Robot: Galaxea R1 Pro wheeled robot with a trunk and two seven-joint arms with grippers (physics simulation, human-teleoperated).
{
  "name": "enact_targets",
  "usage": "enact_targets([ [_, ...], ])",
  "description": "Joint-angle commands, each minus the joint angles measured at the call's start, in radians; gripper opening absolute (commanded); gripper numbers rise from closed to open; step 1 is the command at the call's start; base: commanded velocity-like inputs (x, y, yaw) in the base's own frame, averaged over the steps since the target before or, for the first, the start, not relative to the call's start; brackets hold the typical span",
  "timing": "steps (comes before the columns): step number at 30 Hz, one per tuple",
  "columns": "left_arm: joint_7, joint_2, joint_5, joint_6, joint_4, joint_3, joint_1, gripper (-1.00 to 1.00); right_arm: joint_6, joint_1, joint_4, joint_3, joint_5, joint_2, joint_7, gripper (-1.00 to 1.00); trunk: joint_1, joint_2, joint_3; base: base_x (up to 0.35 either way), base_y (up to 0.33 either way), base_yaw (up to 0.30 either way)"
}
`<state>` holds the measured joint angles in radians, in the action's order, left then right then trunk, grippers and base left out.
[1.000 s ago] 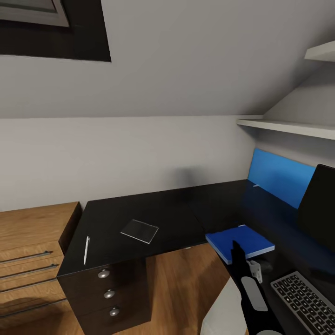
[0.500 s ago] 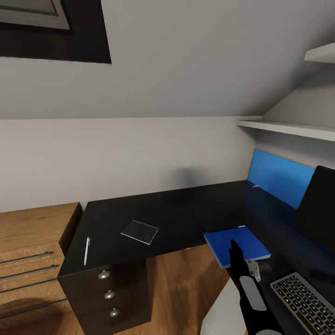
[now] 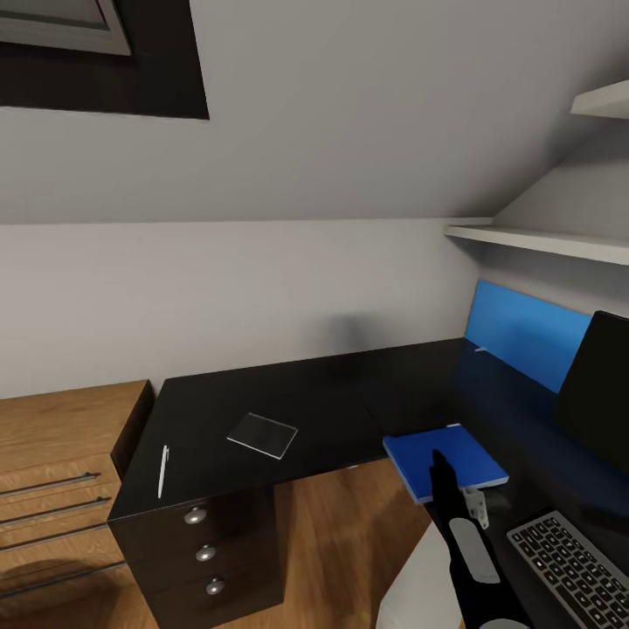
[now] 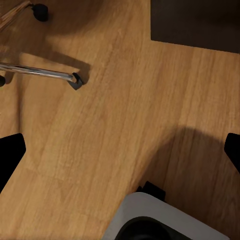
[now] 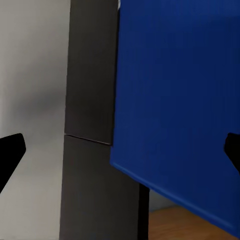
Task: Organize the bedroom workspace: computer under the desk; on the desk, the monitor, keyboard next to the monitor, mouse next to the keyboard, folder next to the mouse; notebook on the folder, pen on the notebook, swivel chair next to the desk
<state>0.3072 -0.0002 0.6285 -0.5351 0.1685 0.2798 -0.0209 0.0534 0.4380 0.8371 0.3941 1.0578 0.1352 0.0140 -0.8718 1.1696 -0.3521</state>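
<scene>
A: Black gloss first: from the head view, what lies on the desk (image 3: 288, 393)?

B: The grey notebook (image 3: 262, 434) lies flat near the front edge of the left wing, and the pen (image 3: 162, 470) lies well apart from it toward the desk's end, above the three knobbed drawers (image 3: 205, 552). The blue folder (image 3: 444, 460) lies at the inner corner, one corner jutting past the edge over the wood floor (image 3: 341, 542).

A: And the right side?

B: The keyboard (image 3: 572, 568) lies on the right wing, with the monitor (image 3: 601, 393) behind it, cut by the frame edge. The right gripper (image 3: 439, 467) sits just over the folder's near edge; I cannot tell from here how far its jaws stand apart.

A: Left wrist view?

B: Wood floor (image 4: 120, 115) below, a chrome leg (image 4: 40, 73) and a black caster (image 4: 40, 11) of the chair, and a white-grey rounded shape (image 4: 160, 220) near the camera. The left gripper (image 4: 120, 152) has its black fingertips (image 4: 10, 155) at opposite edges of the frame, spread wide, with nothing between them.

A: Right wrist view?

B: The folder (image 5: 175, 100) is close up, lying on the dark desk (image 5: 90, 75). The right gripper (image 5: 120, 152) is spread wide here too, fingertips (image 5: 10, 152) at either edge; it grips nothing.
</scene>
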Motion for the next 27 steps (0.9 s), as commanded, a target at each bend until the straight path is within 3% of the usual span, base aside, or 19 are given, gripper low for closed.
enact_targets([
  [1, 0.009, 0.0, 0.002, -0.002, 0.0, 0.009, -0.001, 1.0, 0.002, 0.001, 0.001, 0.001, 0.008, 0.001, 0.002, 1.0, 0.0, 0.001, -0.001, 0.0, 0.0, 0.0],
  [8, 0.009, 0.0, 0.002, -0.002, 0.0, 0.009, -0.001, 1.0, 0.033, 0.001, 0.052, -0.025, -0.046, 0.004, 0.005, 1.0, 0.0, 0.001, -0.001, 0.0, 0.0, 0.0],
  [13, 0.009, 0.0, 0.002, -0.002, 0.0, 0.009, -0.001, 1.0, 0.08, 0.0, 0.085, -0.081, -0.1, 0.006, 0.006, 1.0, 0.0, 0.001, -0.001, 0.0, 0.0, 0.0],
  [18, 0.009, 0.0, 0.002, -0.002, 0.0, 0.009, -0.001, 1.0, 0.096, -0.001, 0.096, -0.124, -0.123, 0.005, 0.008, 1.0, 0.0, 0.001, -0.001, 0.0, 0.0, 0.0],
  [24, 0.01, 0.0, 0.002, -0.002, 0.0, 0.008, -0.001, 1.0, 0.101, -0.003, 0.1, -0.214, -0.157, 0.001, 0.014, 1.0, 0.0, 0.001, -0.001, 0.0, 0.0, 0.0],
  [27, 0.01, 0.0, 0.002, -0.002, 0.0, 0.008, -0.001, 1.0, 0.101, -0.006, 0.101, -0.24, -0.179, 0.0, 0.015, 1.0, 0.0, 0.001, -0.001, 0.0, 0.0, 0.0],
])
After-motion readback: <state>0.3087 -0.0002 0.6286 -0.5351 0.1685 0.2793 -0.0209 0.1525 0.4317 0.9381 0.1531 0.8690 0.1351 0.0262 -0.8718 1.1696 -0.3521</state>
